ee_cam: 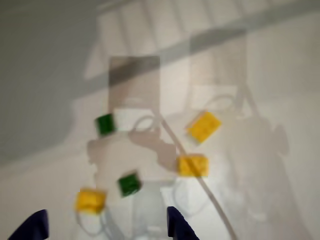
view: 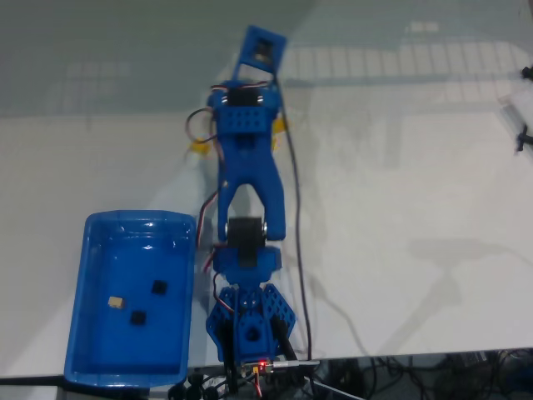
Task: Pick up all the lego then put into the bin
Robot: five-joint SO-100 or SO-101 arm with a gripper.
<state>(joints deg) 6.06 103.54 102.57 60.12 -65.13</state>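
Observation:
In the wrist view, several lego bricks lie on the white table: yellow ones [ee_cam: 203,126] [ee_cam: 192,165] [ee_cam: 90,200] and dark green ones [ee_cam: 105,124] [ee_cam: 129,183]. My gripper [ee_cam: 103,228] hangs above them, open, with its two blue fingertips [ee_cam: 32,227] far apart at the lower edge and nothing between them. The picture is blurred. In the fixed view, the blue arm [view: 248,167] stretches up the table and covers most of these bricks; a yellow brick [view: 200,148] peeks out on its left. The blue bin [view: 87,275] stands at lower left, holding a tan brick [view: 117,302] and two black bricks [view: 158,287] [view: 137,317].
A dark cable [view: 298,250] runs along the arm's right side to the base [view: 250,333], and its shadow crosses the wrist view. More cables lie tangled along the table's front edge [view: 400,367]. Small black objects [view: 525,133] sit at the right edge.

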